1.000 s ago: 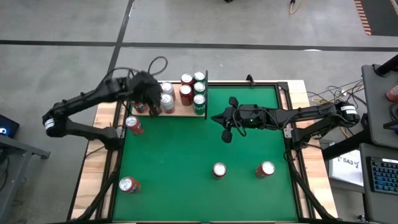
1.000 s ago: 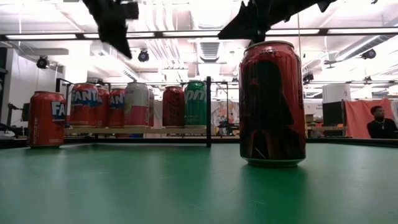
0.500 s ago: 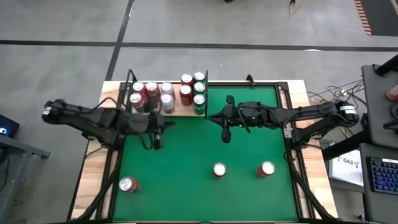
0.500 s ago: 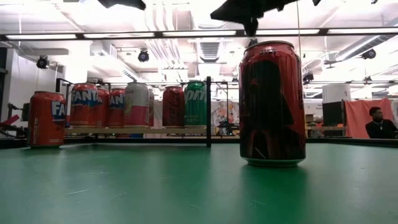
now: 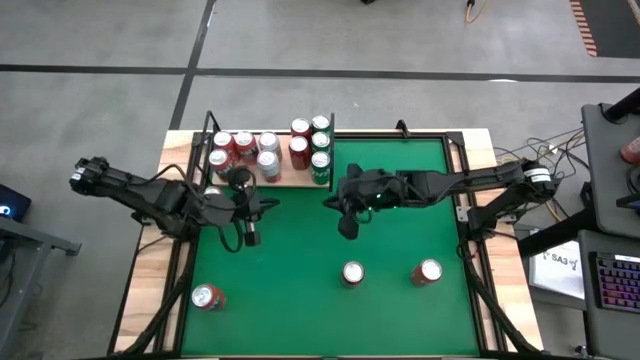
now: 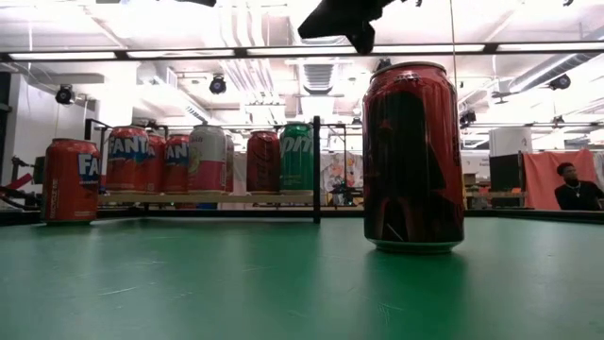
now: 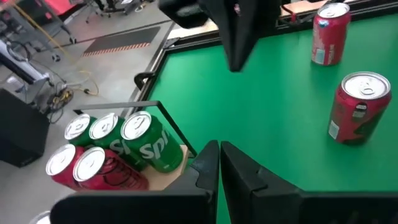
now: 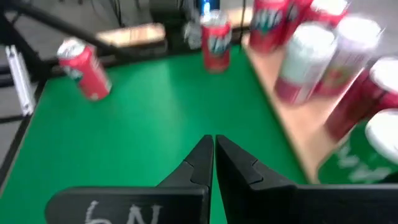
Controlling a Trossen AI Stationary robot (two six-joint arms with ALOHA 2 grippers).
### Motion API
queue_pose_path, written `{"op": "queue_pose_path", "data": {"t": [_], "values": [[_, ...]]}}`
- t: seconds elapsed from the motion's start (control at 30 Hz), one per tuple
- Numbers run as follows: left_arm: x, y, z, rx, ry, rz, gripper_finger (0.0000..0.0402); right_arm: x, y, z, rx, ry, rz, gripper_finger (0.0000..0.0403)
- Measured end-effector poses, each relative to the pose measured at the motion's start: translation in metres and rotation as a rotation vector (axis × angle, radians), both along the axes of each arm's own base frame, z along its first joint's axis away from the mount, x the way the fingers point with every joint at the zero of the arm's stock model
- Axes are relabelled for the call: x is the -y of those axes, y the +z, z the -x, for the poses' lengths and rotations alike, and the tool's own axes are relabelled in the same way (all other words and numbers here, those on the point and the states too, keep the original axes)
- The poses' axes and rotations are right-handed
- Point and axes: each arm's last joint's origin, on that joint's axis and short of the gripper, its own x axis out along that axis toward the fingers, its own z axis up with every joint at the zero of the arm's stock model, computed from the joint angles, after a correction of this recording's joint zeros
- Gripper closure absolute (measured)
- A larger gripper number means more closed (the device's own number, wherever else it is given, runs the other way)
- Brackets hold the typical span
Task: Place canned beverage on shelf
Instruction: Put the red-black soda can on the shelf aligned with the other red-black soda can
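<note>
The shelf point(image 5: 292, 182) is a pale wood panel with black rods at the felt's far left; it carries several red, pink and green cans point(image 5: 268, 150), standing upright. An orange can point(image 6: 71, 179) stands on the felt just left of the shelf. Three more cans stand on the felt near the front: a red one point(image 5: 207, 297) at the left, one point(image 5: 352, 272) in the middle and one point(image 5: 428, 271) to its right. My left gripper point(image 5: 250, 237) is shut and empty over the felt in front of the shelf. My right gripper point(image 5: 347, 228) is shut and empty over the middle of the felt.
The shelf's black corner rod point(image 6: 316, 170) stands at its right front corner. The table's black frame and light wooden side strips point(image 5: 150, 270) border the felt. Cables and a desk point(image 5: 600, 250) lie to the right of the table.
My left gripper has drawn back from over the shelf's left part toward the near edge and now hangs over the felt in front of the shelf; the cans there now show. My right gripper has moved a little toward the table's left edge.
</note>
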Motion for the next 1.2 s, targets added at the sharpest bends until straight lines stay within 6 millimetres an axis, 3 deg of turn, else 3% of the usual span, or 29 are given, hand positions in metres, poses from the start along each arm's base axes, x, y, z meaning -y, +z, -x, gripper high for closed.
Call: {"op": "queue_pose_path", "data": {"t": [0.33,0.63,0.87,1.2], "values": [[-0.001,-0.002,0.003,-0.04,-0.009,-0.025,0.0402,-0.054,0.007,-0.014,-0.218,-0.019,-0.221,0.0394],[0.0,-0.003,0.003,-0.045,-0.015,-0.024,0.0402,-0.091,-0.003,-0.015,-0.565,-0.22,-0.487,0.0394],[0.0,-0.003,0.003,-0.049,-0.02,-0.033,0.0402,-0.105,-0.01,-0.014,-0.788,-0.412,-0.637,0.0394],[0.0,-0.004,0.002,-0.061,-0.026,-0.047,0.0402,-0.112,-0.022,-0.027,-0.858,-0.416,-0.674,0.0384]]}}
